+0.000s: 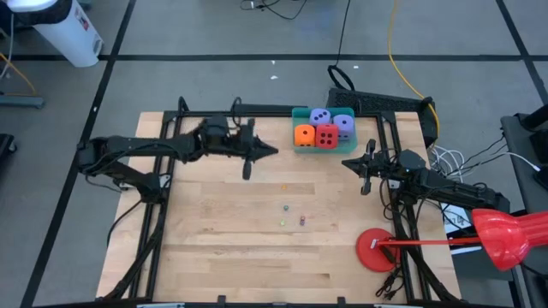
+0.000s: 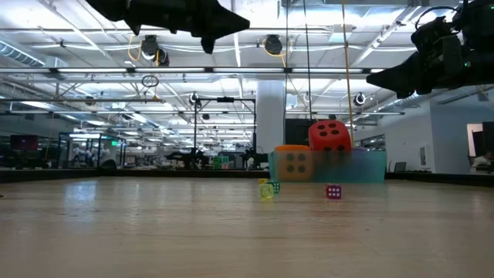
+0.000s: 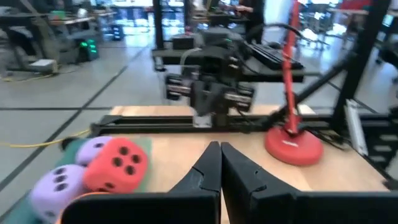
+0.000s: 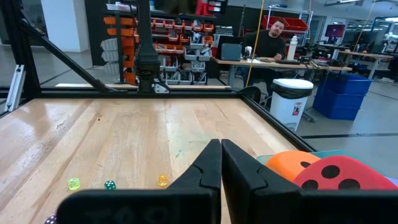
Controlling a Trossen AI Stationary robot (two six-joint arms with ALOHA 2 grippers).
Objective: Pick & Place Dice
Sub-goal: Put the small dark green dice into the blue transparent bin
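Four dice sit stacked in a green bin between the raised left gripper and right gripper, both closed and empty. The placing appears done; any next move calls for opening over the bin.

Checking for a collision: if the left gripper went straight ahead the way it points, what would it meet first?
Probably the right arm's dark two-finger gripper, facing it head-on, though depth is unclear; the soft red and lavender dice sit off to one side.
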